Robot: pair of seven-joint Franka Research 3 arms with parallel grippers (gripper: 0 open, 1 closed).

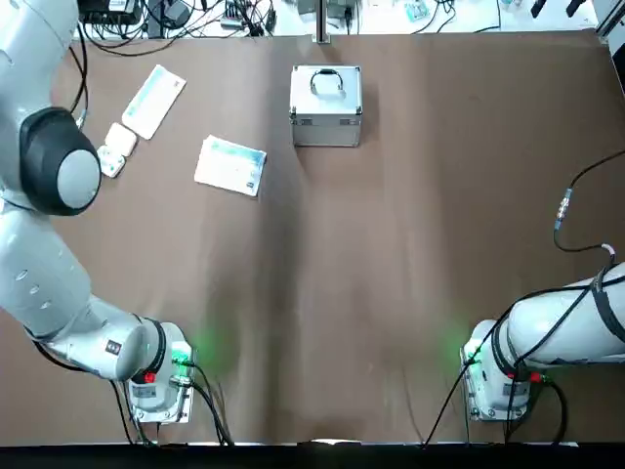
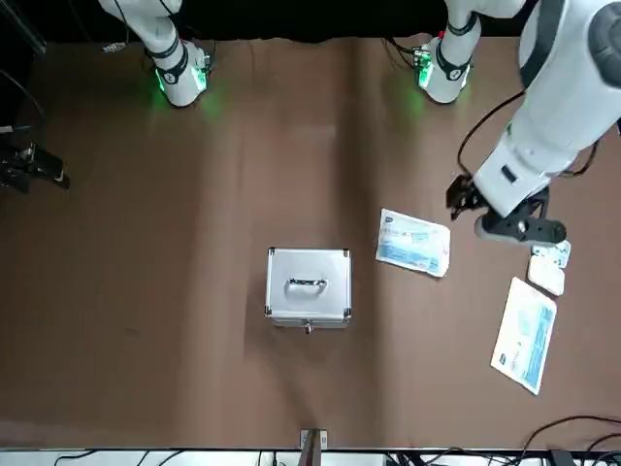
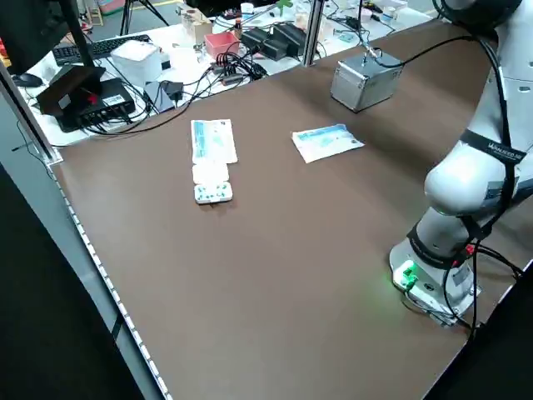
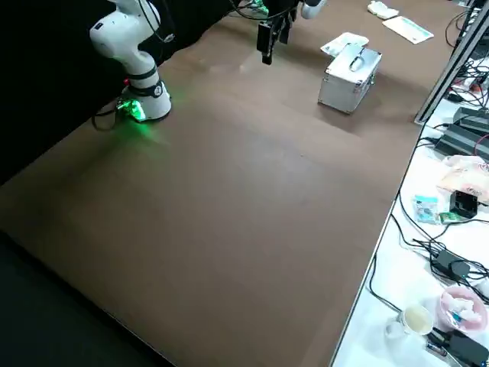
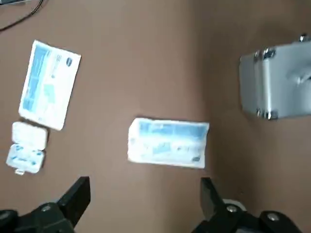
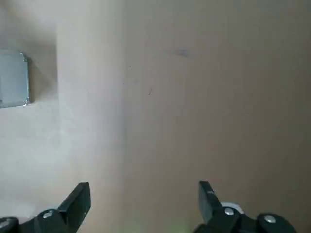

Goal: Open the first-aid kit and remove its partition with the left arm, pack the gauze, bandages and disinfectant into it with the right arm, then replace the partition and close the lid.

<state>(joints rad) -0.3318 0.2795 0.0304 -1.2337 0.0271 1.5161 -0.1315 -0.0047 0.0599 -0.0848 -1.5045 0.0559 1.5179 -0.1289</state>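
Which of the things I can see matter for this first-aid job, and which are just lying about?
For the job:
- silver case, lid shut
- two printed packets, likely the dressings
- small white open box, perhaps supplies
- both arms' fingers, open

Lying about:
- cables
- pink bowl
- white cup

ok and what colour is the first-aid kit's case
The case is silver, with shiny metal corners; the front view shows it best.

White jointed arms (image 1: pixel 68 293), dark grey round joint (image 1: pixel 61 161), black cables (image 1: pixel 562 313)
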